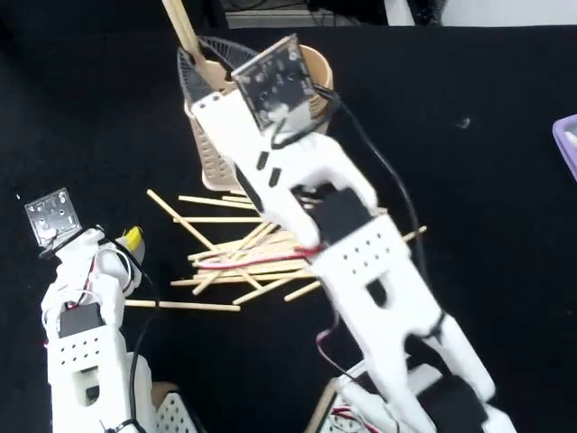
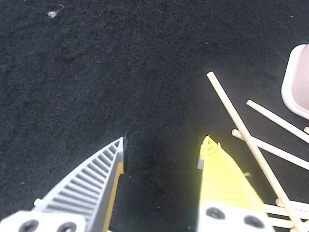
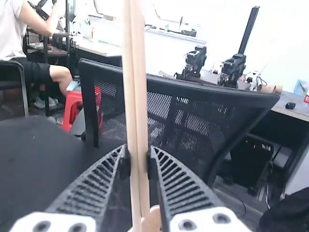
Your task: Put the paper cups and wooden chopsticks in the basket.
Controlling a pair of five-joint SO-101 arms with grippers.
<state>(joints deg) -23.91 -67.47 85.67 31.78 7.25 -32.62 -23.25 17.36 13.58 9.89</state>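
My right gripper (image 3: pixel 137 159) is shut on a pair of wooden chopsticks (image 3: pixel 135 87) that stand upright between its fingers. From above, these chopsticks (image 1: pixel 183 29) stick up over the beige basket (image 1: pixel 215 158) at the table's far side, with the right arm stretched over it. A brown paper cup (image 1: pixel 319 70) shows at the basket's far end behind the wrist. Several loose chopsticks (image 1: pixel 236 262) lie in a pile mid-table. My left gripper (image 2: pixel 164 145) hangs open just above the black cloth, left of the pile, with nothing between its grey and yellow fingers.
A black mesh chair back (image 3: pixel 193 116) stands just beyond the table's far edge. A purple object (image 1: pixel 568 144) sits at the right edge. Some pile chopsticks (image 2: pixel 251 140) and a basket corner (image 2: pixel 297 82) lie close to my left gripper.
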